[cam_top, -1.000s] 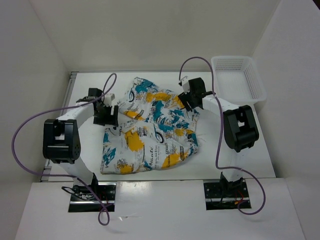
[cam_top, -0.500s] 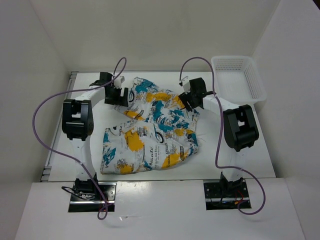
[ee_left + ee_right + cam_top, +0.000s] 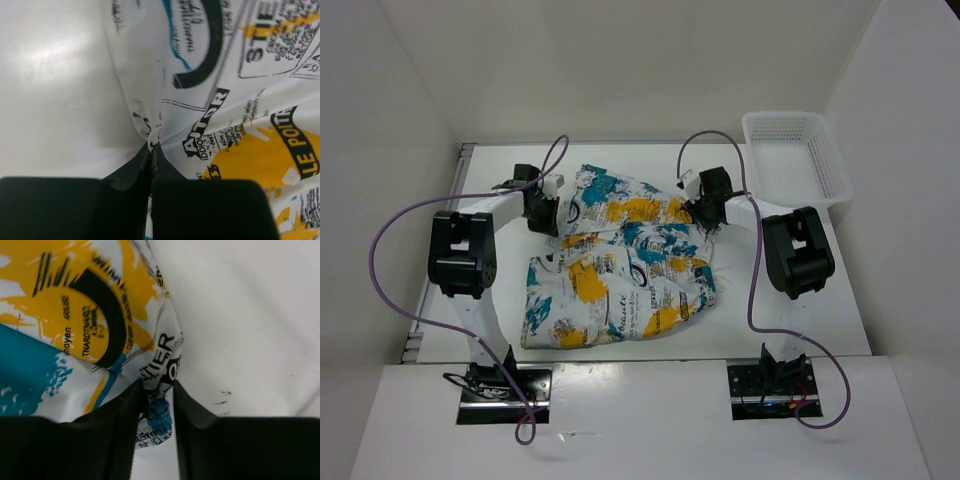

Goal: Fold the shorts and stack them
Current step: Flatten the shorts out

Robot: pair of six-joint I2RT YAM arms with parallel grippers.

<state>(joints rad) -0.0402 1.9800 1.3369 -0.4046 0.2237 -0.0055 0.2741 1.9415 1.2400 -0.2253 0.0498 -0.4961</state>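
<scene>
- Pinching a thin fold at the far left edge of the shorts, the left gripper is squeezed tight on the cloth.
- The right gripper has its jaws narrow, with the far right edge bunched up between them.
- The far part of the shorts runs side to side from one gripper to the other.
- The rest lies flat on the table, nearer the arm bases, so the fold probably goes that way.

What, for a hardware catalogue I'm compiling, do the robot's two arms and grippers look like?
Both the left arm and right arm have white links joined by chunky black joint housings. A purple cable loops off each toward a metal base plate. The left gripper and right gripper each have two flat, matte black fingers tapering to the tips.
</scene>
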